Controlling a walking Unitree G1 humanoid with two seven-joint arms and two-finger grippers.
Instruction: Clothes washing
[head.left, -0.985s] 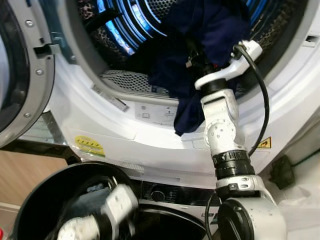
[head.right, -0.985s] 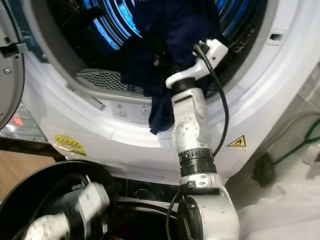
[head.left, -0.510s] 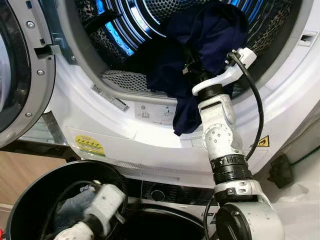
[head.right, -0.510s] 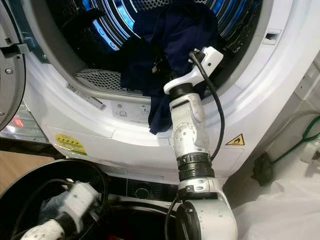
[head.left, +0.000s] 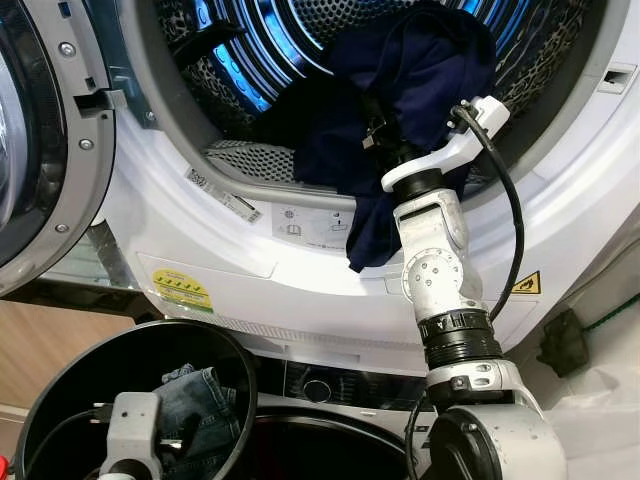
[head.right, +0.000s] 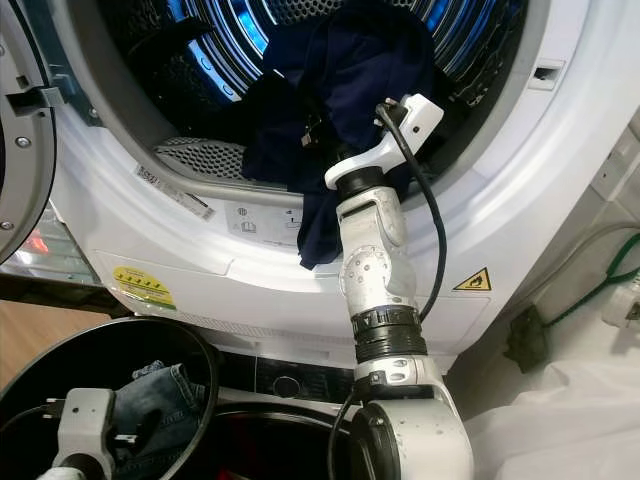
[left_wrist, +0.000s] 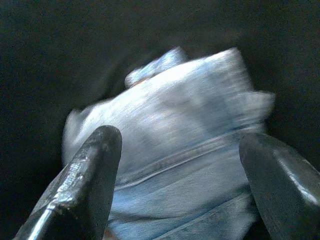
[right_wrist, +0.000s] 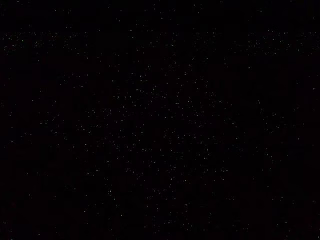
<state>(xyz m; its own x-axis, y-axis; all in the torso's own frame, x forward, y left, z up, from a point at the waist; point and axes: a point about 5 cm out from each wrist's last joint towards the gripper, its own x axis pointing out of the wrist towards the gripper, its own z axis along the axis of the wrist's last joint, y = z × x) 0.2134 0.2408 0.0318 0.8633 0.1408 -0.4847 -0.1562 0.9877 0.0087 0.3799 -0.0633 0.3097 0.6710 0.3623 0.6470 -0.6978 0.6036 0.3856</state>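
right end effector: buried in navy garment (head.left: 400, 70), fingers hidden | right wrist view: black, nothing legible | jeans (left_wrist: 185, 150): blurred, cut by frame edge | black basket (head.left: 60, 390): cropped at bottom edge

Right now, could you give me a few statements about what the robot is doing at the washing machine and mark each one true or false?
1. The washer door is closed. False: it stands swung open on the left.
2. The right arm reaches into the drum, its wrist against the dark navy garment. True.
3. The navy garment lies wholly inside the drum. False: part of it hangs out over the front rim.
4. The left gripper has its fingers spread above blue jeans. True.
5. The black basket below the washer holds white towels. False: denim jeans lie in it.
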